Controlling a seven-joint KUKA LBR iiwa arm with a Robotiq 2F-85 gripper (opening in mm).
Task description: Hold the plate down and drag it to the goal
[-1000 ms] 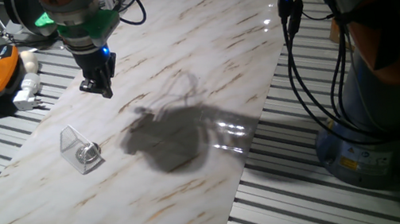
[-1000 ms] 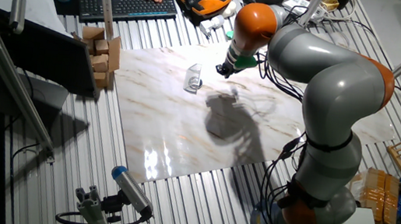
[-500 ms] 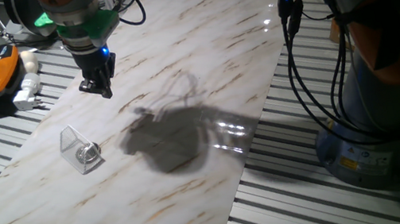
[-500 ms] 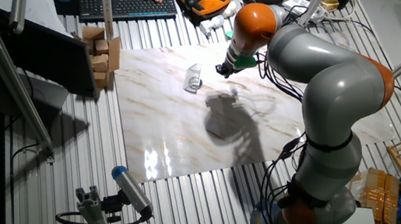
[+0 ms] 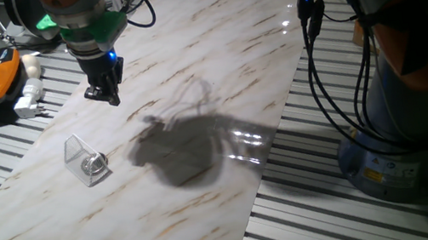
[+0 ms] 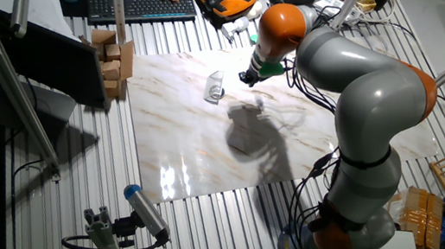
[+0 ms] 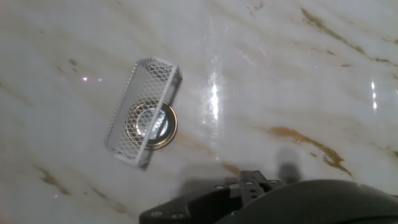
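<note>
Your black two-finger claw [image 5: 104,93]: raised off marble surface [image 5: 214,68], holding nothing; fingers shut together. Tiny shiny silver metal disc [image 7: 150,124] sits under wire-mesh wedge [image 5: 84,159], well apart from claw, toward surface's near end.

The grey and orange jointed arm [image 6: 366,92] rises from its base at the near right of the other fixed view, bends at a broad grey elbow, and reaches toward the far left. Its orange wrist joint [image 6: 282,24] carries a green cover [image 5: 88,30], below which hangs the small black two-finger tool [image 5: 103,95]. The tool points straight down, hovering in the air and touching nothing. Its dark fingers [image 5: 110,96] sit close together; no gap remains between them. In the hand view only the tool's black body [image 7: 249,186] shows along the bottom edge.
</note>
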